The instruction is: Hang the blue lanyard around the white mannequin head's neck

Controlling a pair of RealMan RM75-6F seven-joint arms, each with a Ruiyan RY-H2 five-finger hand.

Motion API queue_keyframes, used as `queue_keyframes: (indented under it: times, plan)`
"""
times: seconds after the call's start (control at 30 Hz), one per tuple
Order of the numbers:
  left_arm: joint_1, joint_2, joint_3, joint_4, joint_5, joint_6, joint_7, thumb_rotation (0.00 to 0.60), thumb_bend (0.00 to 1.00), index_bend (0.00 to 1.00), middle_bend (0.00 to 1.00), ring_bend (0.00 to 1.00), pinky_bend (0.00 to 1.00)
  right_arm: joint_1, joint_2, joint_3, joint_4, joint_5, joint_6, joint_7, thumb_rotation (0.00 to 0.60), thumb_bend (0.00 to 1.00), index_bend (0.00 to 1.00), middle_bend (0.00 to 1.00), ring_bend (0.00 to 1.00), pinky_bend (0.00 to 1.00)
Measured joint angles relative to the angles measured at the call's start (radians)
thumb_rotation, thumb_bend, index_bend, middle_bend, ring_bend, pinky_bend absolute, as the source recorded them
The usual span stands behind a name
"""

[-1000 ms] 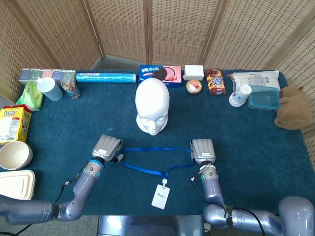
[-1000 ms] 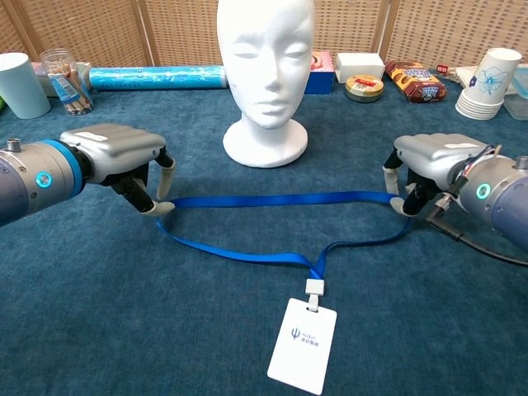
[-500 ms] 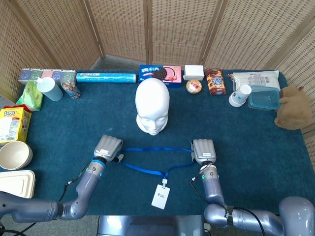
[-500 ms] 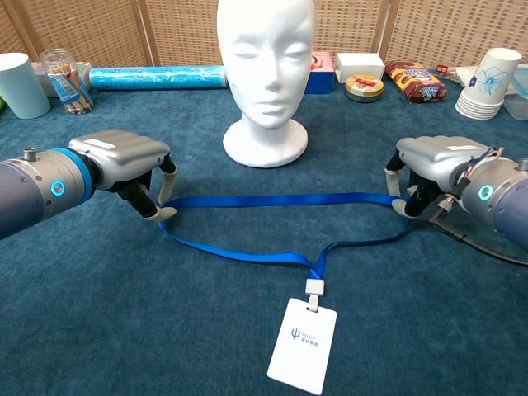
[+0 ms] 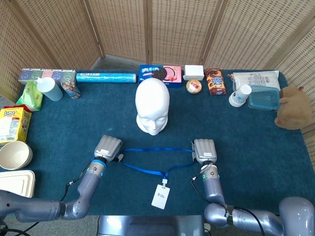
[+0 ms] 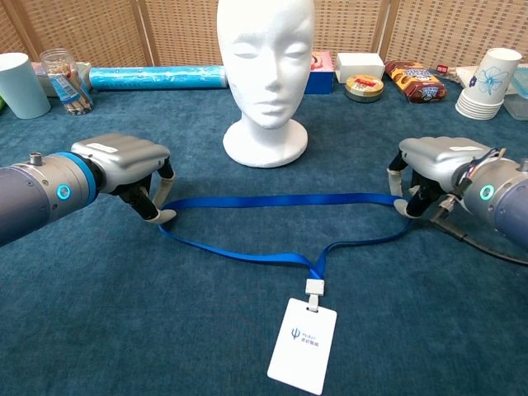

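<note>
Am holding blue lanyard [image 6: 272, 200] at both loop ends: left hand [image 6: 124, 161] pinching left end, right hand [image 6: 441, 165] pinching right end, fingers curled down. Loop lying flat on surface [image 6: 124, 313], in front of white mannequin head [image 6: 266, 70]. Badge [image 6: 303, 345] lying nearest me.

Open surface [image 6: 124, 330] between left hand [image 6: 124, 161] and right hand [image 6: 437, 165]; mannequin head [image 6: 264, 74] stands ahead, between them; badge [image 6: 303, 345] lies nearer.
</note>
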Motion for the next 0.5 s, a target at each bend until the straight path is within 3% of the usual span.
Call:
queue_keyframes:
  times: [0.2, 0.5]
  plan:
    - [-0.003, 0.005, 0.004, 0.002, -0.012, 0.002, 0.008, 0.458, 0.33, 0.62, 1.00, 1.00, 1.00, 0.001, -0.003, 0.001, 0.008, 0.003, -0.004, 0.003, 0.600, 0.53, 0.62, 1.00, 1.00, 1.00]
    - [-0.010, 0.010, 0.000, -0.005, -0.036, -0.004, 0.009, 0.458, 0.40, 0.62, 1.00, 1.00, 1.00, 0.002, -0.005, 0.004, 0.012, 0.005, -0.007, 0.007, 0.600, 0.53, 0.62, 1.00, 1.00, 1.00]
